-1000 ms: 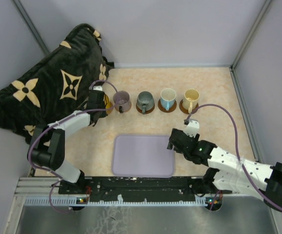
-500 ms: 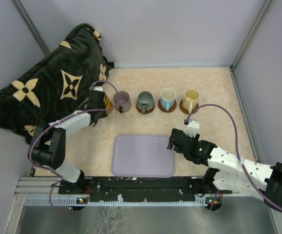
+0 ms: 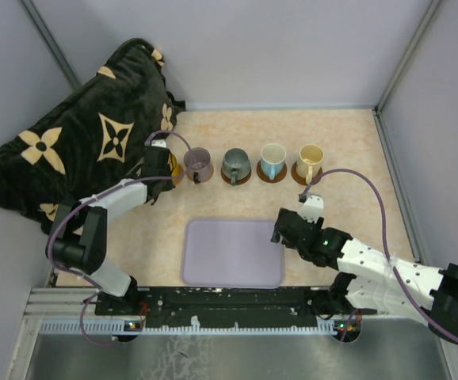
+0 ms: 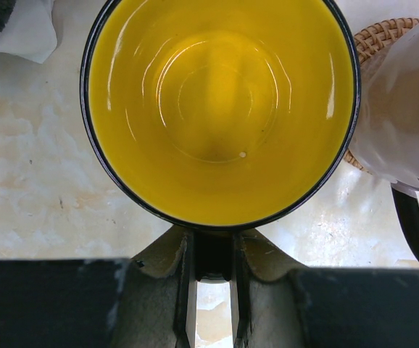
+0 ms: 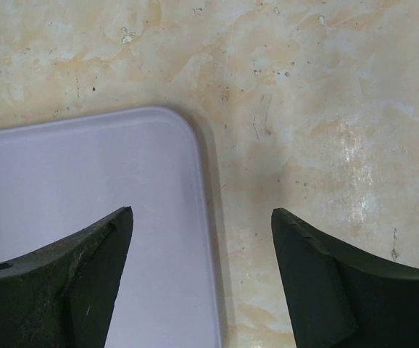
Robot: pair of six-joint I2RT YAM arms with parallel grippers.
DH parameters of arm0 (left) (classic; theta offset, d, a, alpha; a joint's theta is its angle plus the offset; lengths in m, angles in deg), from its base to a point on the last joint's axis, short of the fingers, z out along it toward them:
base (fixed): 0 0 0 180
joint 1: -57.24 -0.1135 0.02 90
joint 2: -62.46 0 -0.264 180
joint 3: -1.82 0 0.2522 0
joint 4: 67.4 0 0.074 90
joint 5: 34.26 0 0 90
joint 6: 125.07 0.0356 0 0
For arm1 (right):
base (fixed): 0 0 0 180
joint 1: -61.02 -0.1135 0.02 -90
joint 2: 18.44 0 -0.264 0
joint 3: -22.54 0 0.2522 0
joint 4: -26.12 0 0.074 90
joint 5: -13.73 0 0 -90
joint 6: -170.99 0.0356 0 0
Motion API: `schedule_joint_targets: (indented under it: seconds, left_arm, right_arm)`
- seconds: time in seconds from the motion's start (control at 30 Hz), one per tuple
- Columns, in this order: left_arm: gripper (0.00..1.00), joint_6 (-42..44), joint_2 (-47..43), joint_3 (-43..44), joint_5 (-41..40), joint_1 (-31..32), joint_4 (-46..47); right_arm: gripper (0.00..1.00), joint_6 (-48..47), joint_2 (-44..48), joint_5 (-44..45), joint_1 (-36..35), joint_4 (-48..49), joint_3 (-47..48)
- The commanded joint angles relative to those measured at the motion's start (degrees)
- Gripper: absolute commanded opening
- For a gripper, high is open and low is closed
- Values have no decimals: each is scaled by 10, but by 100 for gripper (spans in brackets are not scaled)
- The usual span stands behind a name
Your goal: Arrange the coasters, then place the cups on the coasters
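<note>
Jaws of my left gripper (image 4: 212, 255) pinch the handle of a glossy yellow-orange ceramic mug (image 4: 220, 101), beyond the far-left corner of a flat lavender rectangular tray (image 5: 86, 174). My right gripper (image 5: 201, 214) hovers spread over its far-right corner.

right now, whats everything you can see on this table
yellow cup: one, yellow inside with a dark rim, left end of the row
mauve cup: one, mauve, second in the row
grey-green cup: one, grey-green, middle of the row
pale blue cup: one, pale blue with white inside, fourth
cream cup: one, cream, right end
coasters: four show, brown, one under each cup except the yellow, where I cannot tell
tray: one, lavender, near middle of the table
blanket: one, black with tan flowers, far left
table: one, beige marbled
left gripper: shut on the yellow cup's handle
right gripper: open, over the tray's right edge
</note>
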Motion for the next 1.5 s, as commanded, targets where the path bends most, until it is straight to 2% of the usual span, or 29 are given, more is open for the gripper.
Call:
schedule_joint_targets:
  seconds: [0.0,0.4,0.57,0.93,1.47]
  left_arm:
    - [0,-6,8,18,6,-6,22]
    - [35,-12,1,25,-4,-6,1]
    - [57,-11,-1,30,-11,-6,-5]
    - [64,-11,-16,34,-26,-7,-16]
    - [65,-22,-30,28,-43,-6,-62]
  right_arm:
    - [78,8,2,9,2,20,14]
    - [78,6,-8,4,2,28,13]
    - [78,6,-12,1,2,33,12]
    - [78,5,-18,-1,2,35,12]
    - [78,6,-18,-2,2,41,7]
